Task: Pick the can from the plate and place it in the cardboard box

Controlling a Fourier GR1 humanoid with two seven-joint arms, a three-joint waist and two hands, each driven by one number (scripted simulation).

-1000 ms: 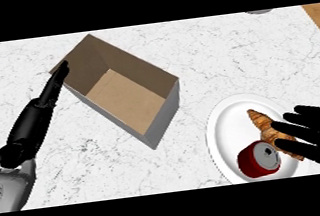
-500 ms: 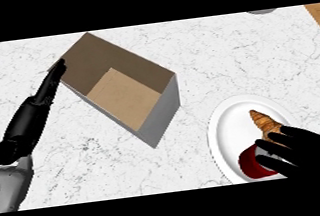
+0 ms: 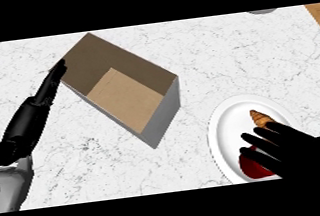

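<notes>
Under right hand (image 3: 310, 154): can (image 3: 254, 167) (axis hidden)

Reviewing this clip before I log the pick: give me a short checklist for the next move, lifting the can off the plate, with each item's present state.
1. Right hand over the can: ok, its fingers cover most of the red can.
2. Fingers curled round the can: cannot tell, the hand hides the contact.
3. Can on the plate: ok, its red edge shows at the plate's lower part.
4. Croissant out of the grasp: not ok, it lies right against the fingers.
5. Cardboard box open and unblocked: ok, its floor is bare.
6. Left hand clear of the box's opening: ok, only its fingertips reach the box's top-left corner.
</notes>
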